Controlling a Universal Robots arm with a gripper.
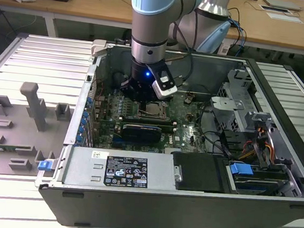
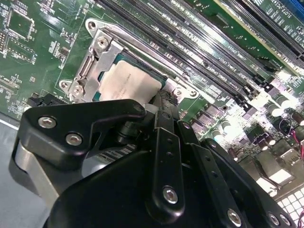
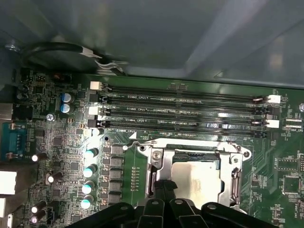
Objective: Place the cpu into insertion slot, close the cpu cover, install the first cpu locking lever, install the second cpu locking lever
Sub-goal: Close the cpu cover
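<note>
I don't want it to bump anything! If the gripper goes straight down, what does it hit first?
Most likely the chip, near its edge, or the metal frame around it. The gripper hangs just above them, but depth is hard to judge.

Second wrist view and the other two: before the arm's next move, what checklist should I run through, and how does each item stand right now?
1. The tool is over the insertion slot: ok. It is at the near edge of the cpu; whether they touch, cannot tell.
2. The cpu lies in the insertion slot: ok. Its pale top sits inside in both wrist views.
3. The cpu cover is fully down: cannot tell. It frames the cpu, but the tool hides its near side.
4. Both locking levers are latched: cannot tell.
5. The memory slots are apart from the tool: ok.
</note>
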